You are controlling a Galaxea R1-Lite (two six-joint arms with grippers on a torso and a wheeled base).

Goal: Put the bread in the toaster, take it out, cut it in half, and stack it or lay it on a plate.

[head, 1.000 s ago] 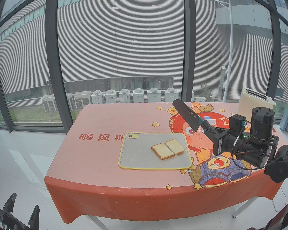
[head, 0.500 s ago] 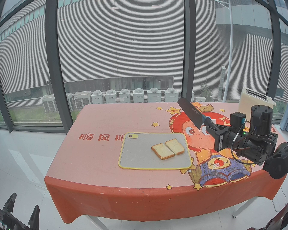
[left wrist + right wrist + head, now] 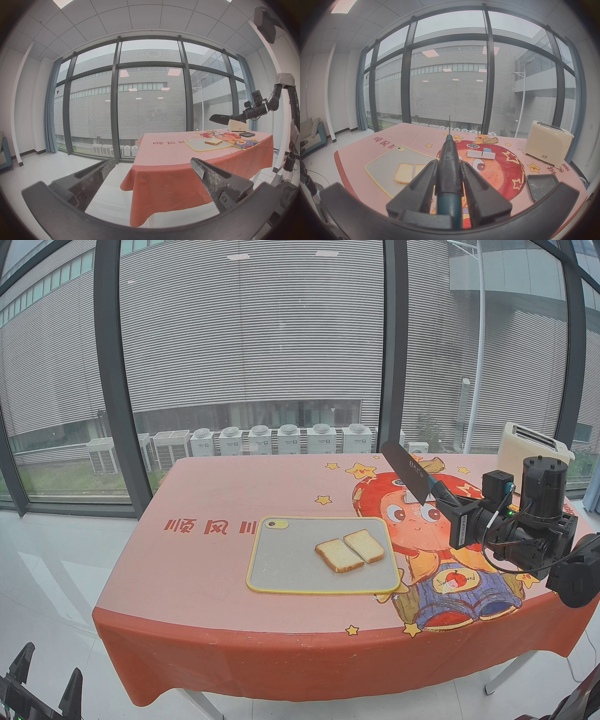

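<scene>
Two bread halves [image 3: 339,554] [image 3: 364,545] lie side by side on the right part of the grey, yellow-rimmed cutting board [image 3: 284,562]. To the right of the board, above the table, my right gripper [image 3: 445,502] is shut on the handle of a black knife [image 3: 407,471] whose blade points up and to the left. In the right wrist view the knife handle [image 3: 449,162] sits between the fingers, with the bread halves [image 3: 404,173] beyond. The cream toaster [image 3: 531,455] stands at the back right. My left gripper [image 3: 153,164] is open and holds nothing, low and off the table's front left.
A dark rectangular tray [image 3: 542,186] lies in front of the toaster [image 3: 547,143]. A small white and blue block [image 3: 481,153] sits on the cloth behind the knife. The left third of the table [image 3: 206,502] is bare cloth.
My right arm has drawn back to the right with the knife, moving its blade farther from the board. The bread and my left gripper have not moved.
</scene>
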